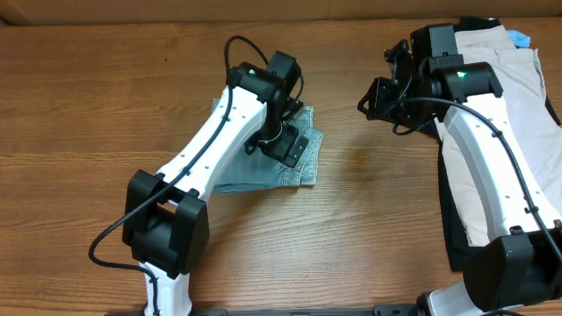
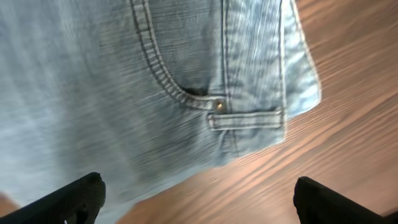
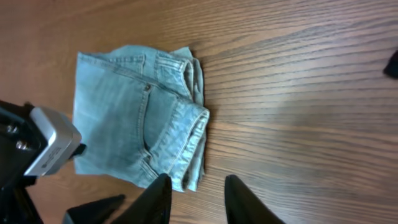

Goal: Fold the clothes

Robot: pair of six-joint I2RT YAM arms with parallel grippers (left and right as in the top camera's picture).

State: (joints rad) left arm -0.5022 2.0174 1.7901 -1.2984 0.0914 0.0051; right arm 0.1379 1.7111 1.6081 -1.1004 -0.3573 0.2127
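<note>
Only the right wrist view shows the folded faded light-blue denim shorts point(image 3: 137, 118) whole; the left gripper point(image 2: 199, 186) gapes wide, the right gripper point(image 3: 198, 186) narrower, both empty.

Lighting is bright and even; shadows are soft. Left wrist view is blurred across shorts point(image 2: 155, 93) and table point(image 2: 354, 124). Other views are sharp.

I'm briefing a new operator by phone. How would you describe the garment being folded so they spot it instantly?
On the wooden table, look just left of centre, under the end of the left arm. There lies a folded bundle of faded light-blue denim shorts. Unlike the beige shorts and black garment at the right edge, it is blue denim and lies alone.
</note>
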